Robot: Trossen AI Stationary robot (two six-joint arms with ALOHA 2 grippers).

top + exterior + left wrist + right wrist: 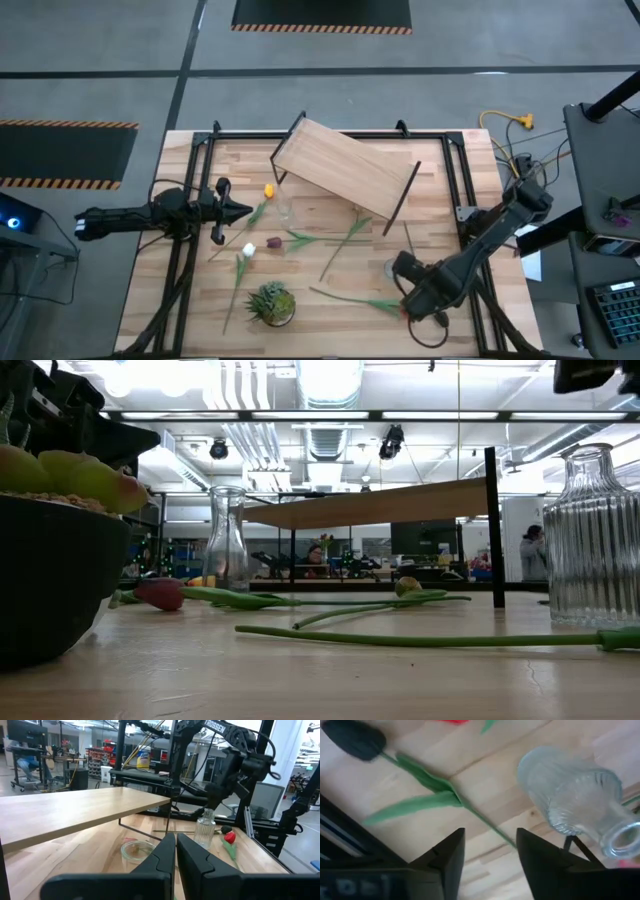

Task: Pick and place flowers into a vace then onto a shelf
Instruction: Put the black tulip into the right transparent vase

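Note:
Several tulips lie flat on the table: a yellow head [268, 190], a white one [248, 250], a maroon one [273, 243], and a dark-headed one [355, 740] whose green stem [470, 812] runs toward my right gripper. My right gripper [490, 837] is open near the table's near right edge [408, 298], pointing down, with a finger on either side of that stem and not touching it. A ribbed glass vase [575, 795] stands just beside it. My left gripper [247, 210] is shut [176, 837], level, and points at a smaller glass vase [283, 205]. The shelf [345, 170] stands skewed at the far middle.
A small potted plant [271, 303] sits near the near edge, close to the low camera [50, 570]. A red tulip [229, 837] lies by the ribbed vase [205, 827]. A black frame [452, 170] borders the table. People [318, 558] are at desks beyond the table.

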